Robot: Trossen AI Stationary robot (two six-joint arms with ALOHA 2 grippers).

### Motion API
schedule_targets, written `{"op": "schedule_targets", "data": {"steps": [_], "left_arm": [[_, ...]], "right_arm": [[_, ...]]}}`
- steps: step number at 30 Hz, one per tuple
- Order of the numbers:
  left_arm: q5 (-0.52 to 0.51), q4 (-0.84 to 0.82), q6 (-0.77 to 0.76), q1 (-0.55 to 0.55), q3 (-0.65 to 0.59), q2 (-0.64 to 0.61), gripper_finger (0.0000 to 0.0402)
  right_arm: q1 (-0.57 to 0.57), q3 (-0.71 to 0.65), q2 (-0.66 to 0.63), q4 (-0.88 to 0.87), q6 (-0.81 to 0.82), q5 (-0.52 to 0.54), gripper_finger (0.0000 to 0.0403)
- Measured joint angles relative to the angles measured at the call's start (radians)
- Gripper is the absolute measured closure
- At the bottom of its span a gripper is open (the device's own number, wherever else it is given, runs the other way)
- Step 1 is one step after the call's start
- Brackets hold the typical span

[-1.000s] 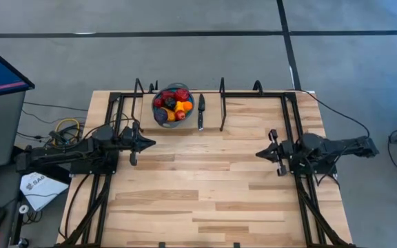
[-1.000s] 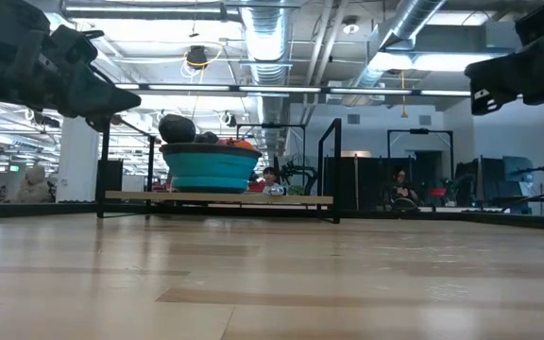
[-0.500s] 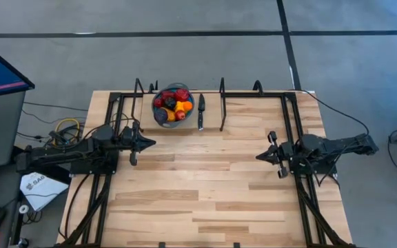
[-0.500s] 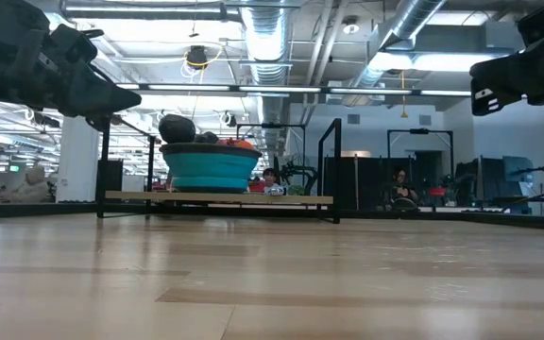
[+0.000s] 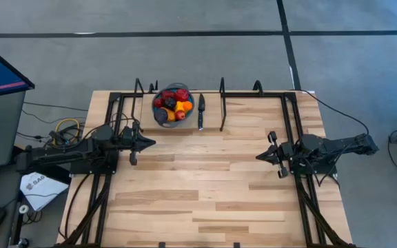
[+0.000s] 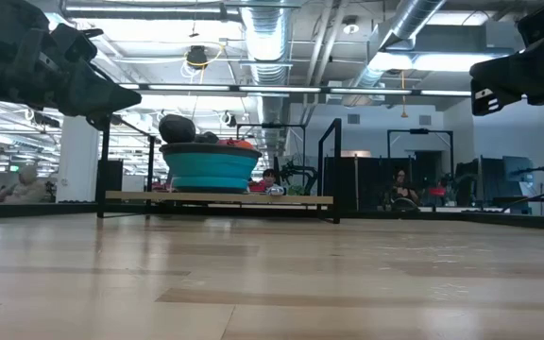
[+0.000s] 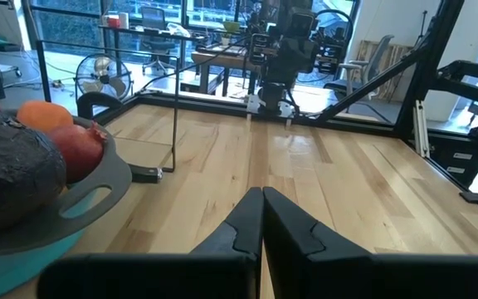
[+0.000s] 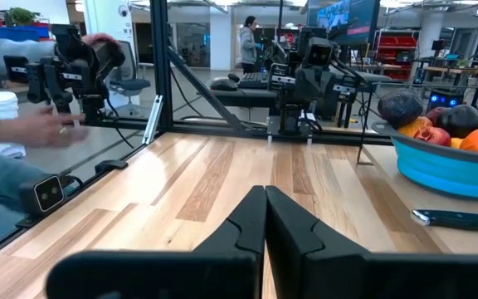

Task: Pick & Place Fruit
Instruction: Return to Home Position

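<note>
Wooden planks form the table [image 5: 205, 186], seen from above with a black-framed shelf [image 5: 222, 103] along its far edge. On that shelf sits the blue bowl [image 5: 160, 118], heaped with the fruit [image 5: 173, 102] in red, orange, yellow and dark purple, and the black knife [image 5: 201, 111] lies just beside the bowl on its right. The left gripper [image 5: 150, 143] hangs at the table's left side and the right gripper [image 5: 258, 155] at its right side. They point toward each other, well apart from the bowl and from one another. From table height, the bowl stands on the shelf's board with a dark fruit topping the pile, and both arms show only at the upper corners, clear of the tabletop. Past the left wrist, that arm's two fingers [image 7: 247, 228] are pressed together with nothing between them. The bowl's rim is close by, carrying a dark piece, a red one and an orange one. Past the right wrist, the fingers [image 8: 251, 224] likewise meet and hold nothing. The bowl and the knife lie off to one side on the wood, and a person's hand [image 8: 52, 131] and pale sleeve show blurred beyond the table's edge.
</note>
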Motion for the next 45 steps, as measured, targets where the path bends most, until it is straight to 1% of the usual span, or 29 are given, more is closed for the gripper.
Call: {"op": "schedule_targets", "data": {"steps": [2,4,9,12,14,17,18,23,31,45], "left_arm": [[-0.009,-0.003,0.003,-0.019,0.000,-0.019,0.0400],[-0.039,-0.003,0.063,-0.058,0.000,-0.054,0.0400],[-0.202,-0.052,0.101,-0.158,0.000,-0.144,0.0400],[-0.257,-0.071,0.103,-0.187,0.000,-0.186,0.0400],[-0.259,-0.090,0.105,-0.194,0.000,-0.218,0.0400],[-0.248,-0.168,0.104,-0.196,0.000,-0.269,0.0400],[-0.246,-0.166,0.101,-0.196,0.000,-0.270,0.0400],[-0.223,-0.175,0.086,-0.205,0.000,-0.270,0.0400],[-0.224,-0.168,0.087,-0.211,0.000,-0.269,0.0400],[-0.226,-0.152,0.089,-0.211,0.000,-0.217,0.0400]], "right_arm": [[0.000,0.000,0.000,0.000,0.000,0.000,0.0403],[0.000,0.000,0.000,0.000,0.000,0.000,0.0403],[0.000,0.000,0.000,0.000,0.000,0.000,0.0403],[0.000,0.000,0.000,0.000,0.000,0.000,0.0403],[0.000,0.000,0.000,0.000,0.000,0.000,0.0403],[0.000,0.000,0.000,0.000,0.000,0.000,0.0403],[0.000,0.000,0.000,0.000,0.000,0.000,0.0403],[0.000,0.000,0.000,0.000,0.000,0.000,0.0403],[0.000,0.000,0.000,0.000,0.000,0.000,0.0403],[0.000,0.000,0.000,0.000,0.000,0.000,0.0403]]}}
